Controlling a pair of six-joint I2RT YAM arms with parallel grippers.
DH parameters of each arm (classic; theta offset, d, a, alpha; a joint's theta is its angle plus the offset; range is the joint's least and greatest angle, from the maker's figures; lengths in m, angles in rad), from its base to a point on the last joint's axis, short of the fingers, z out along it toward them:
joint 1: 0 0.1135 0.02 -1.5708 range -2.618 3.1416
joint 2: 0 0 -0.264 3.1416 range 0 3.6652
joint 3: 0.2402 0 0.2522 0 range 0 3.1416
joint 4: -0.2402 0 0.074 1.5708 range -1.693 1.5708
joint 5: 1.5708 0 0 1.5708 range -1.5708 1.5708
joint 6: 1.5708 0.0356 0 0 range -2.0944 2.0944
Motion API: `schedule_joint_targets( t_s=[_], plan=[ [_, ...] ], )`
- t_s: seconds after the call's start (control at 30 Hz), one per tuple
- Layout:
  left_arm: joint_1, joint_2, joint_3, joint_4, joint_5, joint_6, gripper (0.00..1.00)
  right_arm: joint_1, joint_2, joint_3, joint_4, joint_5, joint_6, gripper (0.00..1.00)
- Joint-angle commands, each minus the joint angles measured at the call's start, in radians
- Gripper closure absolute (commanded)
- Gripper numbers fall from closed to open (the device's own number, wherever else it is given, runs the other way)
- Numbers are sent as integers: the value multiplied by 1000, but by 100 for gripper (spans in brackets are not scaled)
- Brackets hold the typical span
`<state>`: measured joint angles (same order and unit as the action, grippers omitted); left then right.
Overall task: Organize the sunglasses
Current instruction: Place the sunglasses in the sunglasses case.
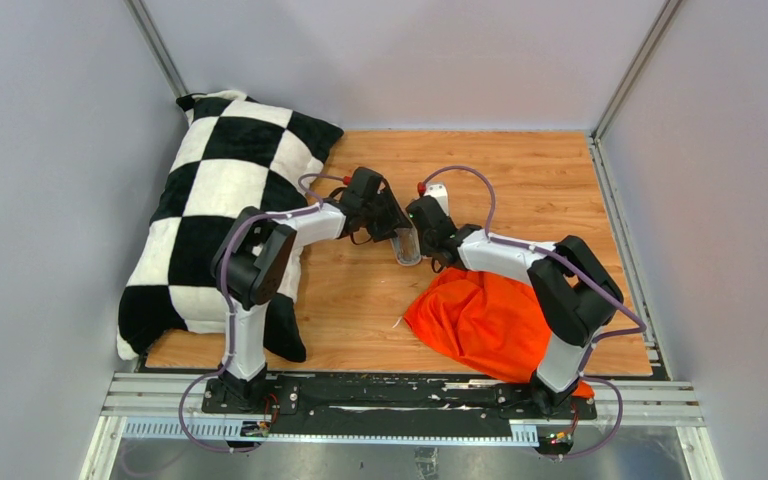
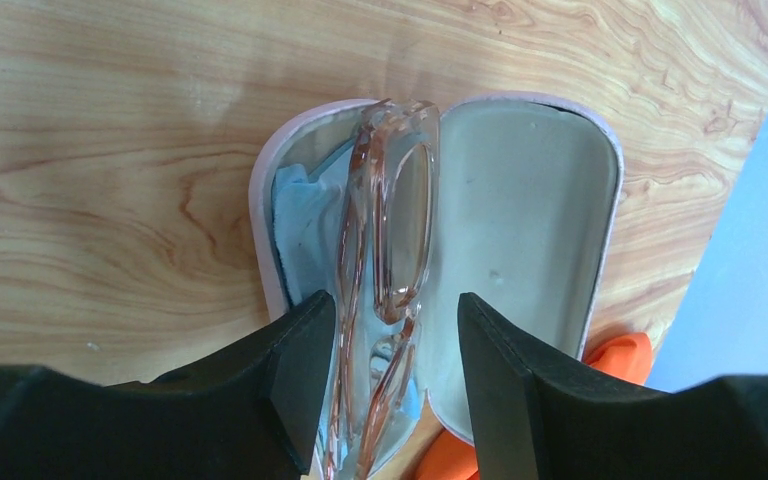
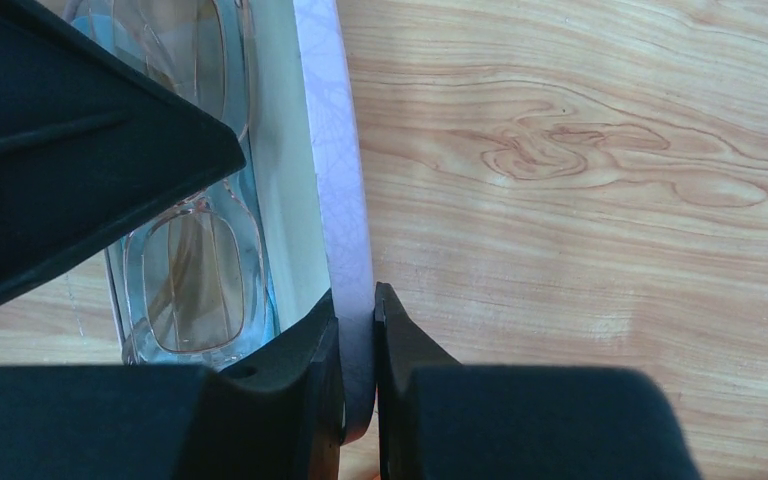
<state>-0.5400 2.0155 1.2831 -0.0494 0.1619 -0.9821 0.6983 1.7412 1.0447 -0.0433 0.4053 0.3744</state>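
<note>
**Wood-grain table, open case, sunglasses between my left fingers**

Wood-grain planks covered the table point(image 1: 560, 170) in front of my two bases, with pale walls closing it in on three sides. Nearest my right base lay a crumpled orange cloth point(image 1: 485, 320), partly under that arm. To the left, a black-and-white checkered pillow point(image 1: 225, 210) ran from the near edge toward the far corner, and my left arm reached out past its edge.

Both my arms met at the middle of the table over a pale pink case point(image 2: 530, 200), which lay open with its two shells side by side. My right gripper point(image 3: 355, 292) was closed on the thin upright wall of the case, one finger inside the shell and one outside, pinching the rim.

My left gripper point(image 2: 395, 305) hung over the same case with its jaws spread. Its two black fingers point(image 2: 305, 370) straddled the sunglasses point(image 2: 385, 280), and a clear gap showed on the right-hand side. Whether the other finger touched the frame, I could not tell.

The sunglasses were folded and stood on edge in the left shell, close to the hinge line between the two halves. Their amber frame rested on a light blue cloth point(image 2: 300, 230) lining that shell. The right shell held only its grey lining. Beyond the case, a corner of the orange cloth showed at the edge of my left wrist view.
</note>
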Motion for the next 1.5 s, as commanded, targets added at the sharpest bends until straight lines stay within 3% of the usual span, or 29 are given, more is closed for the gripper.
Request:
schedule_joint_targets(
  t_s=[0.0, 0.47, 0.7, 0.83, 1.0, 1.2, 1.47],
  plan=[
    [0, -67, -31, -82, -56, 30, 43, -5, 8, 22, 0, 41, 15, 100],
    [7, -253, -166, -47, -147, 10, 43, -4, -13, 17, 3, 39, 15, 100],
    [65, -200, -183, -34, -65, 20, 46, -5, -20, 11, 0, 27, 5, 100],
    [66, -162, -178, -9, -22, 25, 47, -4, -19, 9, 0, 31, -1, 92],
    [66, -161, -167, 17, -12, 37, 47, -3, -19, 8, 2, 26, -4, 92],
    [78, -161, -32, -75, -97, 93, 47, -3, -23, 8, 3, 24, -7, 94],
    [91, 46, 289, -264, -128, 198, 48, -3, -22, 12, 3, 13, -19, 95]
  ],
)
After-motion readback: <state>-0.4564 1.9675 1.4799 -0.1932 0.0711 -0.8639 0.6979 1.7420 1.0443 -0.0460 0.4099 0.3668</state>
